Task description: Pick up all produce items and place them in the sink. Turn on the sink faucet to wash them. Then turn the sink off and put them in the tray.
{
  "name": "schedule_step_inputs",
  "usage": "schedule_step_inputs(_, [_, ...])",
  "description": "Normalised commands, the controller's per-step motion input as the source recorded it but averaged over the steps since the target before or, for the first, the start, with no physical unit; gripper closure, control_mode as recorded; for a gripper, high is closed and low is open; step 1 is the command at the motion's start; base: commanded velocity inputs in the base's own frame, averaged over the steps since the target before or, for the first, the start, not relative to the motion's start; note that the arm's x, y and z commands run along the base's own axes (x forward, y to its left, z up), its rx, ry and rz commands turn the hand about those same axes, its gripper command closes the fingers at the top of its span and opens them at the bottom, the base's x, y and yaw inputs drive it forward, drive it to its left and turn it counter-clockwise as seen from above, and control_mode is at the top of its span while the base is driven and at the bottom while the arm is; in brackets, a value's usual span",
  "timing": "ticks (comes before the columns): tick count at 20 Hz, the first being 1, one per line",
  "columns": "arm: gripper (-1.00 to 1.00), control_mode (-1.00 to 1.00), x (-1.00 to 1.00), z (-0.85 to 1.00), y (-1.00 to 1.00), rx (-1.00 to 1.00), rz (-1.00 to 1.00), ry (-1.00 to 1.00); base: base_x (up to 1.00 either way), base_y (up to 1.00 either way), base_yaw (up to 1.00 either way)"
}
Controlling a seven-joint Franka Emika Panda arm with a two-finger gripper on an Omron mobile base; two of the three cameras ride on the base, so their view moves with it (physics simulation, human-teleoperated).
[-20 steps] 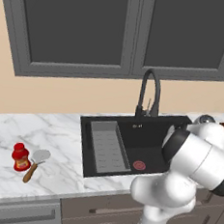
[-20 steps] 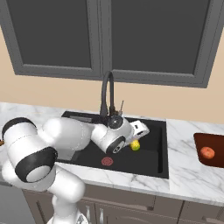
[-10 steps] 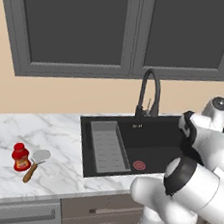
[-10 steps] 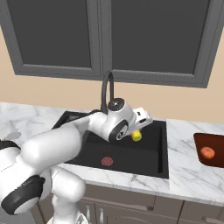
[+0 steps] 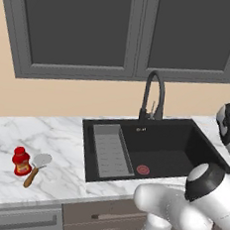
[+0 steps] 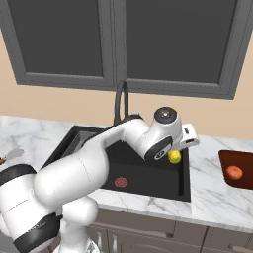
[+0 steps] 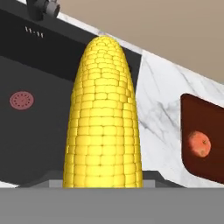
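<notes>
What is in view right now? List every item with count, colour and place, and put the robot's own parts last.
corn cob: one, yellow, held in the hand above the right part of the sink.
orange-red vegetable: one, lying on the tray.
tray: one, dark reddish-brown, on the counter right of the sink.
sink: one, matte black, set in the marble counter.
drain: one, round, red, in the sink floor.
ribbed insert: one, grey, along the sink's left side.
faucet: one, black gooseneck, behind the sink.
squat bottle: one, red, on the counter left of the sink.
pizza cutter: one, wooden handle, metal blade, beside the bottle.
wall cabinets: two dark grey doors, above the counter.
hand: one, white, closed on the corn cob.
</notes>
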Motion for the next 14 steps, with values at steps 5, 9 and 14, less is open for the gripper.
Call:
schedule_step_inputs(5, [1.00, -1.00, 0.14, -0.01, -0.61, 0.09, -0.11, 0.18, 0.00, 0.00, 0.00])
schedule_step_inputs(9, [1.00, -1.00, -0.09, 0.00, -0.71, 0.01, -0.32, 0.05, 0.00, 0.00, 0.00])
schedule_step_inputs(14, [1.00, -1.00, -0.18, 0.00, -0.66, 0.04, -0.45, 0.00, 0.00, 0.00, 0.00])
